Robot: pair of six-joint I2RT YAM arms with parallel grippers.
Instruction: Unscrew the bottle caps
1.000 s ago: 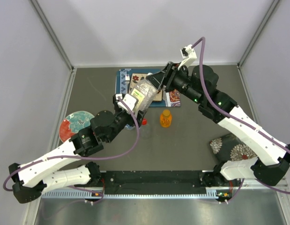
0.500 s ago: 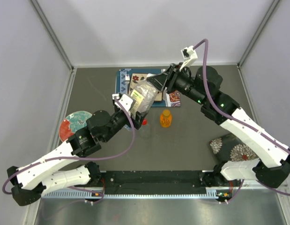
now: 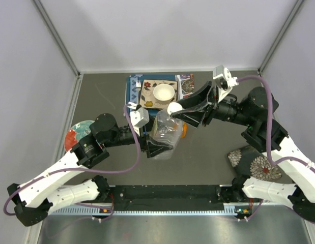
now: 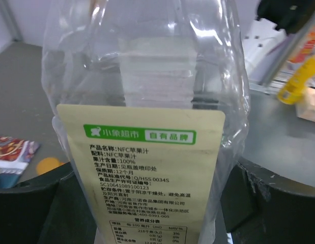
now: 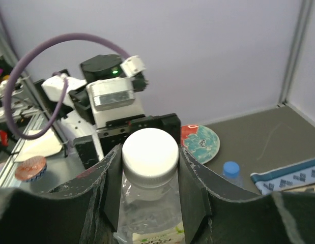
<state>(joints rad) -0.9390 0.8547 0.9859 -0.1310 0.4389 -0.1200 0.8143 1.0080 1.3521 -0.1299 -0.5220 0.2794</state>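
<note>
A clear juice bottle [image 3: 163, 133] with a beige label [image 4: 142, 168] is held off the table. My left gripper [image 3: 158, 146] is shut around its body, with one dark finger on each side in the left wrist view [image 4: 147, 203]. The white cap [image 3: 174, 108] is on the bottle's neck. My right gripper [image 3: 178, 110] is shut on it, both pads [image 5: 110, 183] pressed against the cap's sides [image 5: 149, 148]. A blue cap [image 5: 231, 169] on a small bottle stands on the table behind. An orange bottle [image 3: 184, 130] is partly hidden behind the held bottle. The red cap is hidden.
A white bowl [image 3: 164, 93] sits on a patterned mat [image 3: 134, 91] at the back. A red and teal plate [image 3: 76, 136] lies at the left and also shows in the right wrist view [image 5: 200, 142]. A floral pouch [image 3: 253, 161] lies at the right.
The bottle came off the mat toward the table's middle and now stands more upright. The right arm swung right and its gripper now sits on the white cap. The bowl is uncovered.
</note>
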